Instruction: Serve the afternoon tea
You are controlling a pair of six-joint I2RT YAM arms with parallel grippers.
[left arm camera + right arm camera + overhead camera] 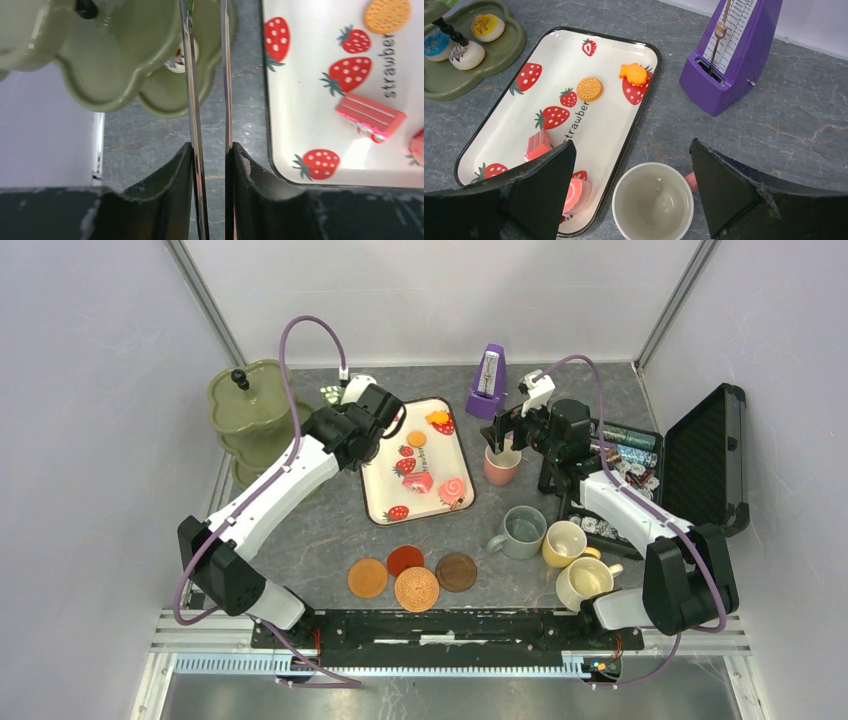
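Observation:
My left gripper [356, 393] [210, 147] is shut on thin metal tongs [192, 100] that reach toward the olive-green tiered stand [255, 405] [125, 65]; the tong tips are out of view. The stand holds three small pastries [466, 54]. The strawberry tray [385, 490] [599, 120] holds a pink slice [418, 482], a swirl roll [452, 490], a round cookie [589, 88] and an orange fish [634, 74]. My right gripper [505, 435] [633, 150] is open, held above the pink mug [502, 465] [653, 200] without touching it.
Grey-green [522, 530], yellow [565, 540] and cream [585, 580] mugs stand at the front right. Several round coasters [417, 588] lie at the front centre. A purple metronome [488, 380] [729, 55] stands behind the pink mug. An open black case [700, 460] sits at the right.

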